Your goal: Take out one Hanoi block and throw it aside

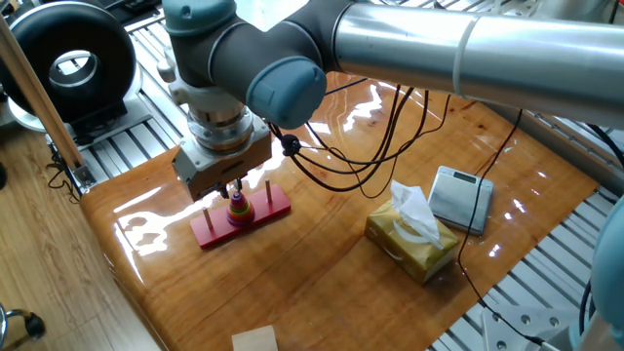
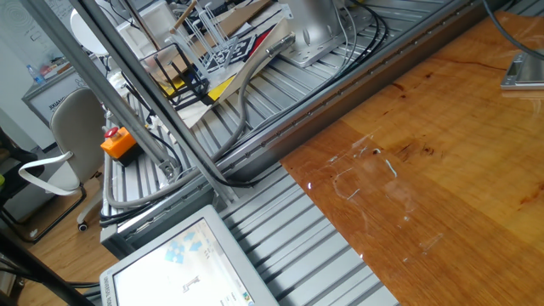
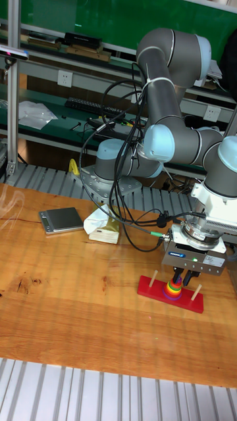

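The wooden worktop (image 1: pixel 322 263) carries everything, and the big grey arm (image 1: pixel 409 39) reaches across it from the right of one fixed view and bends down toward the left part of the surface. Well apart from the work, on the right side, lie a tissue box (image 1: pixel 411 239) and a small grey scale (image 1: pixel 461 198). Under the wrist lies the flat red base (image 1: pixel 210 230) with its three thin pegs, and on the middle peg sits the cone of coloured rings (image 3: pixel 174 287). The end effector (image 1: pixel 232 186) hangs straight above this middle peg, its fingers pointing down along the line of the peg, so the Hanoi block (image 1: pixel 236 199) lies directly below it, at the top of the cone and very near the fingertips. The peg stands upright, therefore I judge that the ring must leave it straight upward. Whether the fingers already touch the block I cannot tell, but they stand apart, in plain view below the wrist. The other fixed view shows only bare wood and the metal frame
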You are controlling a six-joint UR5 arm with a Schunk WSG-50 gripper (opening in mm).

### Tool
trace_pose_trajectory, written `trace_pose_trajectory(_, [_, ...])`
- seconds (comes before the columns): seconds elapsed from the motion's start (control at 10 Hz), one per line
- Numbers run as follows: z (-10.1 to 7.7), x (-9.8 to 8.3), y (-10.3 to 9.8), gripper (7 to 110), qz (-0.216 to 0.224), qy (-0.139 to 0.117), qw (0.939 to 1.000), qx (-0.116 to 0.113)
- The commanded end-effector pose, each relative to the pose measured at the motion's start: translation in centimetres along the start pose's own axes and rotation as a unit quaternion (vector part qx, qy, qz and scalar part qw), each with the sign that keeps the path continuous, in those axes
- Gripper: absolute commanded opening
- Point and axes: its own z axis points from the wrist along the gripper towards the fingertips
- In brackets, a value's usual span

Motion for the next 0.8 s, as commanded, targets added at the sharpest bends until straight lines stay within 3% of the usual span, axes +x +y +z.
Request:
trace_pose_trajectory(0.0, [0.33,0.39,-0.16,22,0.005,-0.001,1.0000,-0.002])
trace_pose_trajectory(0.6, [0.09,0.86,-0.16,22,0.025,0.001,0.9997,-0.004])
trace_pose_trajectory(0.7, [0.07,0.90,-0.01,7,0.029,0.002,0.9995,-0.007])
